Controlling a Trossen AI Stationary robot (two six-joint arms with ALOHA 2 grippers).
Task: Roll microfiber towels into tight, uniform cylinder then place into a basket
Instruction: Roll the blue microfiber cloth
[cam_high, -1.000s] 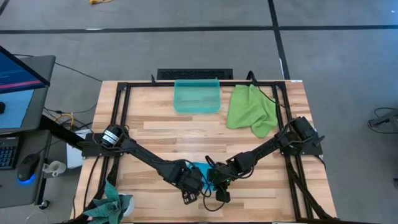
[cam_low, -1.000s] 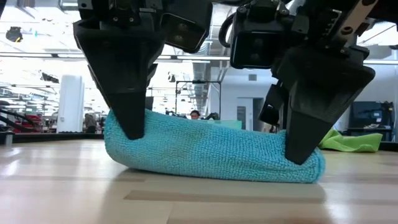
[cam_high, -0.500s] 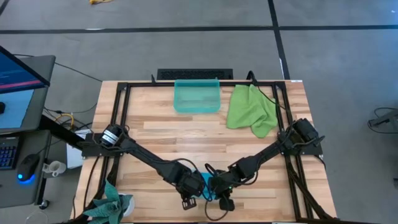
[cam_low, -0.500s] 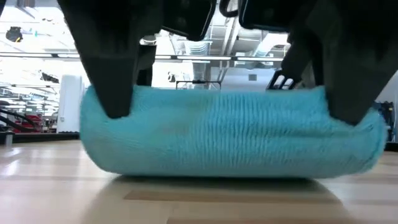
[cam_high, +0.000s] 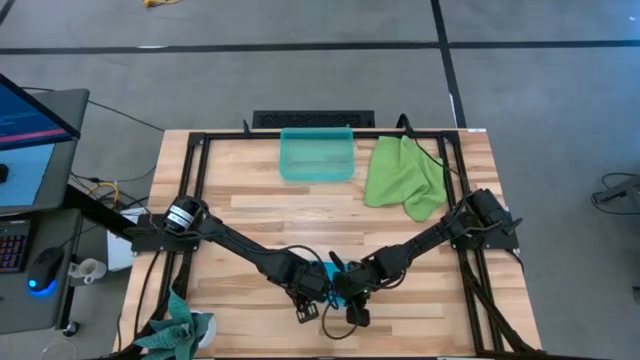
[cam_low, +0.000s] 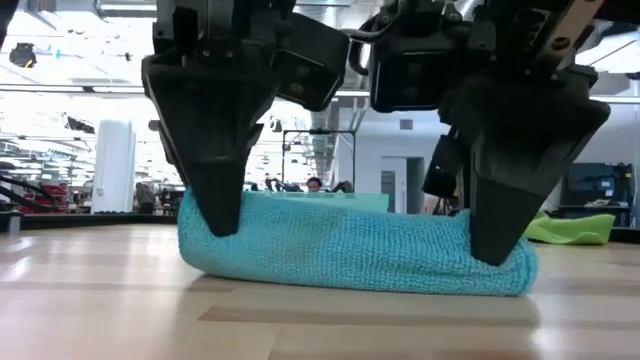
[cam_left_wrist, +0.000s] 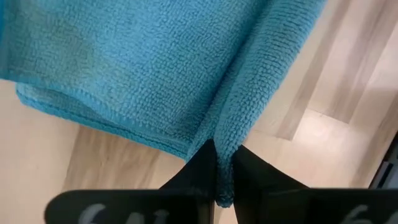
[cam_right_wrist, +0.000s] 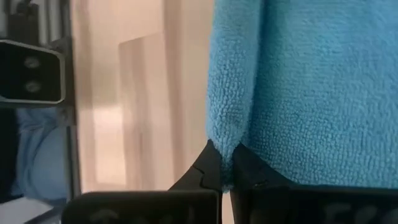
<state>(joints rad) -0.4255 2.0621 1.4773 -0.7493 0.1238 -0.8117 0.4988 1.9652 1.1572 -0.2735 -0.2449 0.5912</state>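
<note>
1. Progress: blue towel (cam_low: 350, 255) partly bundled into a loose roll at the table's (cam_high: 260, 210) near edge, not tight yet. Green towel (cam_high: 405, 177) lies unrolled beside the basket (cam_high: 317, 155), which looks empty. Both rolls and both placements are left.
2. Pose: left gripper (cam_low: 222, 215) and right gripper (cam_low: 497, 240) point down, 1 at each end of the blue towel, fingers pinched narrow on its edge folds.

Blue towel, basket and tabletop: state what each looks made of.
Blue towel: soft looped microfibre-like cloth, matte, with a nubby weave; both grippers pinch its edge. Basket: probably plastic, see-through teal, glossy, wood visible through it. Tabletop: light wood planks, smooth, likely sealed, showing grain and seams.
</note>
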